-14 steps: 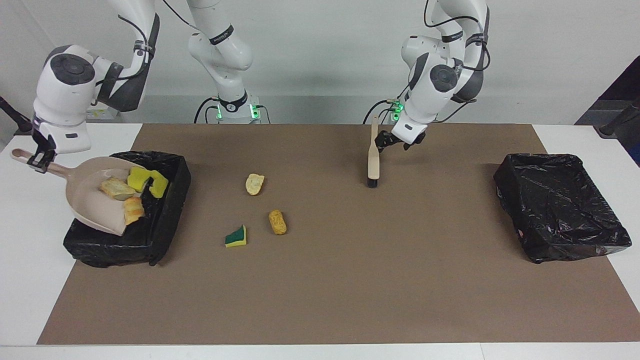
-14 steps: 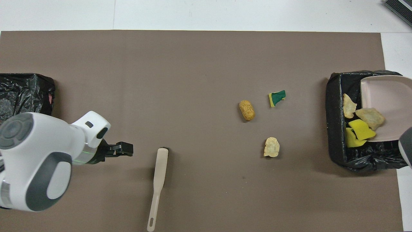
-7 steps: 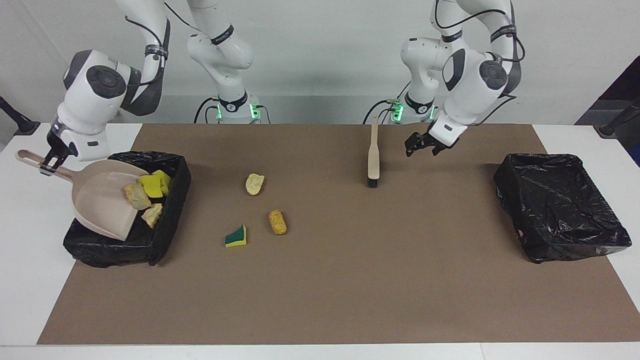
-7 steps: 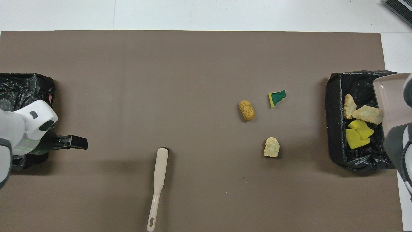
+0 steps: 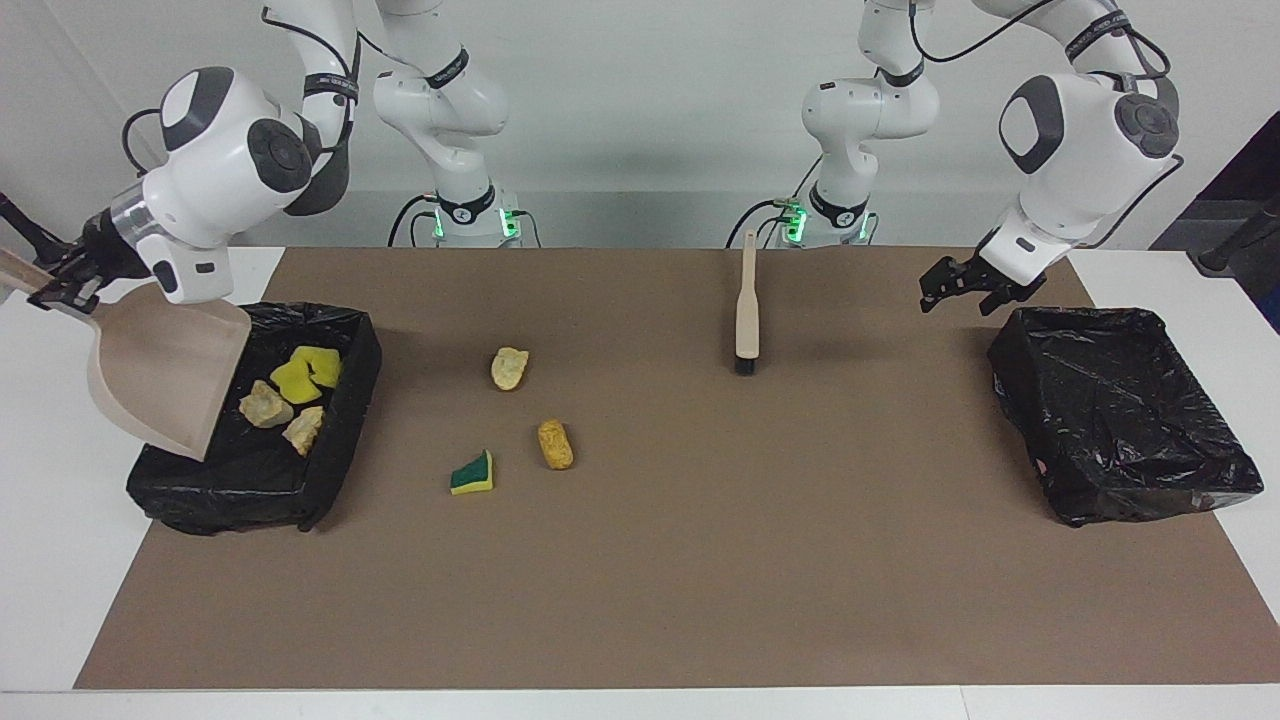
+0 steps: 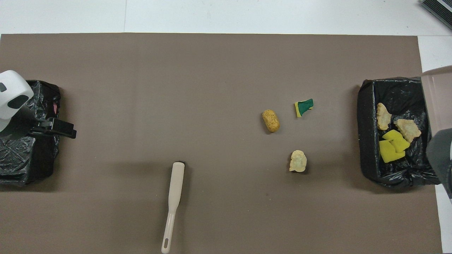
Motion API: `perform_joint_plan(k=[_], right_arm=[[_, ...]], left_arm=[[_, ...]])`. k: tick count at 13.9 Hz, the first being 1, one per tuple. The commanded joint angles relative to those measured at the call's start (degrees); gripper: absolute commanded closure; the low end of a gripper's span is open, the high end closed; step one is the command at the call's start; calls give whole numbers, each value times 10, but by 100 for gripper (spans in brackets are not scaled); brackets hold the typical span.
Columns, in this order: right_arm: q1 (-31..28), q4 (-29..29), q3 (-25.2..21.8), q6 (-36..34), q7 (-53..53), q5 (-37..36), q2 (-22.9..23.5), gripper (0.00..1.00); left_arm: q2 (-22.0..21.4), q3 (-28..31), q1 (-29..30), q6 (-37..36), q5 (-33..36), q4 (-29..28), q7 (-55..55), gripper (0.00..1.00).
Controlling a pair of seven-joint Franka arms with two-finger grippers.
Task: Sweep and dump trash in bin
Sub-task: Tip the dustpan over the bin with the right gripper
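Trash (image 5: 290,395) below right fingers (image 5: 58,285)

Glossy crinkled plastic bin liner (image 5: 1120,420), matt brown paper mat (image 5: 700,580), smooth plastic dustpan (image 5: 160,375).

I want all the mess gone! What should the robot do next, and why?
Probably bring the dustpan back down beside the three scraps on the mat: the pale piece, the golden piece and the green-and-yellow sponge. The pan, held by the right gripper, looks emptied; four scraps lie in the bin.
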Motion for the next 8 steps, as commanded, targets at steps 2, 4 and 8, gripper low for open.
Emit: perform_joint_plan(k=[2,4,8], right_arm=[[18,26,11,-28,40,72,3,100],[43,27,11,-47,97,115,6,100],[83,40,11,-48,246,223,10,100]], left_arm=[[-11,-1,3,-76,12,85,-2,0],[-32,1,3,-97,12,90,-3,0],[-44,4,4,-117,12,86,-4,0]])
